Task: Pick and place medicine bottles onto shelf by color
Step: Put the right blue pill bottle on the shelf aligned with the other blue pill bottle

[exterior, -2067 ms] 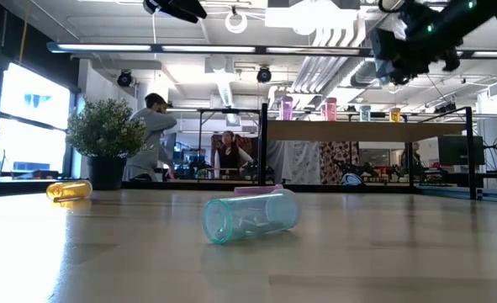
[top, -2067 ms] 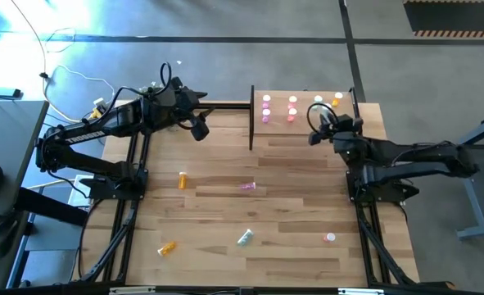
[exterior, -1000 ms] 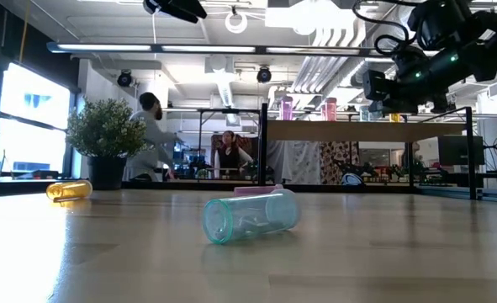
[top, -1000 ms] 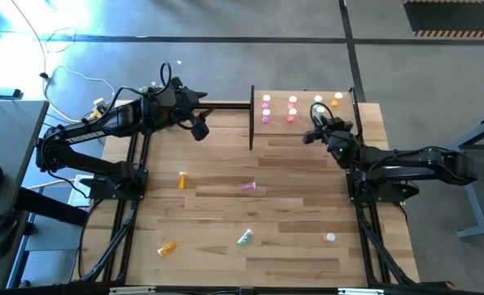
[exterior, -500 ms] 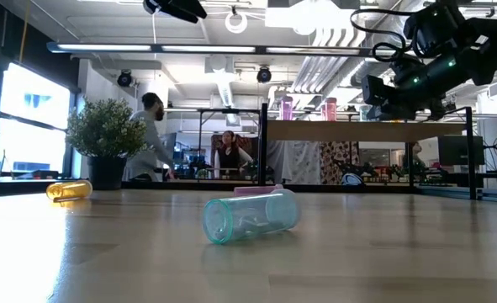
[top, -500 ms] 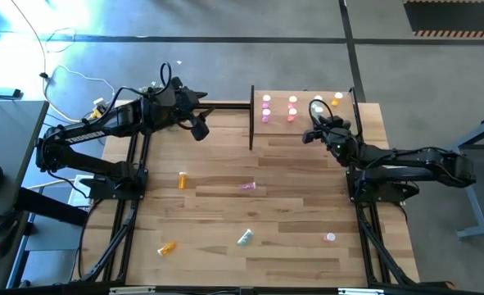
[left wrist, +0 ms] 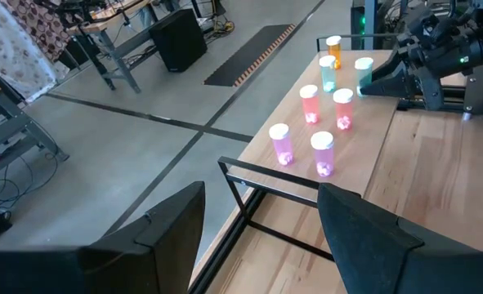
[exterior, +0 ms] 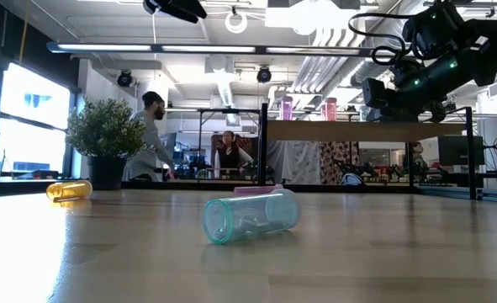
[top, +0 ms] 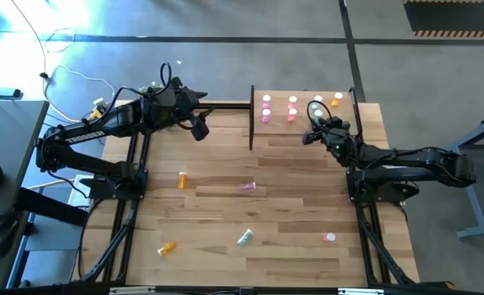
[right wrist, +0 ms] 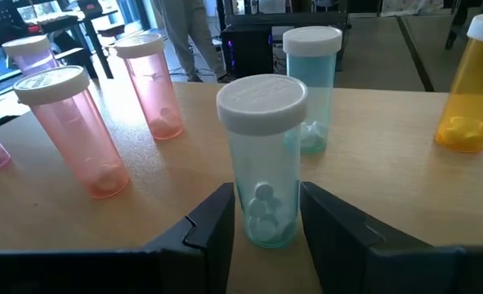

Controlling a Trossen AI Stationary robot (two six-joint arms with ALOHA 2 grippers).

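Observation:
The shelf (top: 299, 131) stands at the table's far right and carries several upright white-capped medicine bottles: pink (top: 266, 106), red-pink (top: 292, 106), pale green (top: 318, 100) and orange (top: 337, 98). My right gripper (top: 314, 119) is open and level at the shelf's near edge. Its fingers stand close on either side of a second pale green bottle (right wrist: 261, 163), which stands on its base on the shelf. My left gripper (top: 199, 129) hangs open and empty, high above the table's far left.
Loose bottles lie on the tabletop: orange (top: 182, 179), pink (top: 247, 187), pale green (top: 245, 238), orange (top: 167, 247), and one near the right (top: 330, 238). A dark upright panel (top: 251, 115) bounds the shelf's left end. A potted plant (exterior: 105, 139) and people show behind.
My right gripper has come down at the shelf's near edge and turned slightly. The white cap of the pale green bottle now shows on the shelf just beyond its fingertips.

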